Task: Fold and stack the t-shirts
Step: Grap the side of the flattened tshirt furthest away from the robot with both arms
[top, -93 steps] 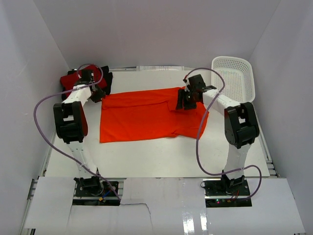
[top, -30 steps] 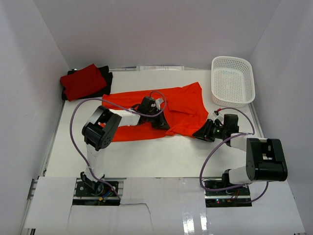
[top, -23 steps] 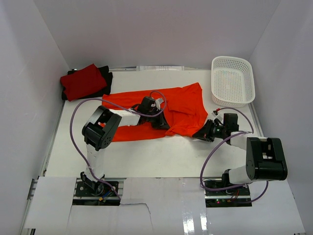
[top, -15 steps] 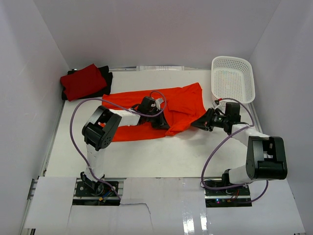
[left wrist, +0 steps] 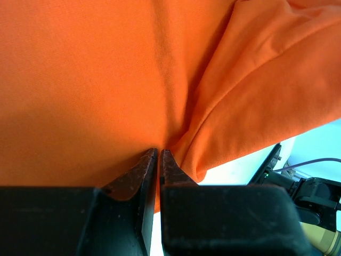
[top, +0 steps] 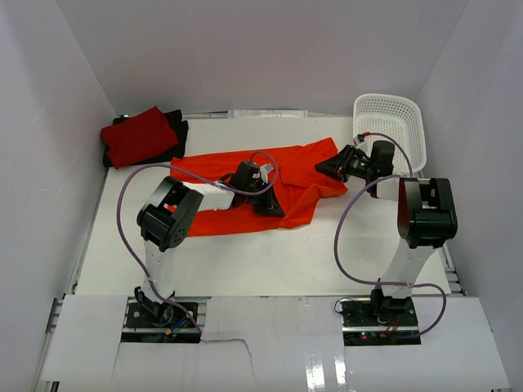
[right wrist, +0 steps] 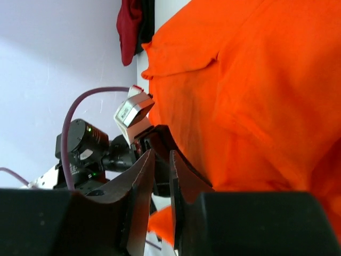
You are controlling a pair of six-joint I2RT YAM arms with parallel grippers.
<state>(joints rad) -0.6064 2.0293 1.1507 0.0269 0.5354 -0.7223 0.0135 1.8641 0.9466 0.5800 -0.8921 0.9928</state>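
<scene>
The orange t-shirt (top: 302, 163) lies spread across the middle of the table, its right part rumpled and turned in. My left gripper (top: 276, 209) is low on its near middle, jaws shut on a pinch of orange cloth (left wrist: 106, 80) where creases meet at the tips (left wrist: 159, 152). My right gripper (top: 322, 167) hovers at the shirt's back right edge. Its jaws (right wrist: 162, 154) stand a narrow slit apart with nothing between the tips, and the left arm shows through the slit. The crimson t-shirt (top: 139, 135) lies folded on the black t-shirt (top: 178, 131) at the back left.
A white perforated basket (top: 391, 100) stands at the back right, just behind the right arm's wrist. White walls close in the table on three sides. Purple cables loop over both arms.
The right gripper swung from the shirt's near right corner up to its back right edge by the basket. That corner of the shirt drew inward. The left gripper moved from the back left to the middle of the orange shirt.
</scene>
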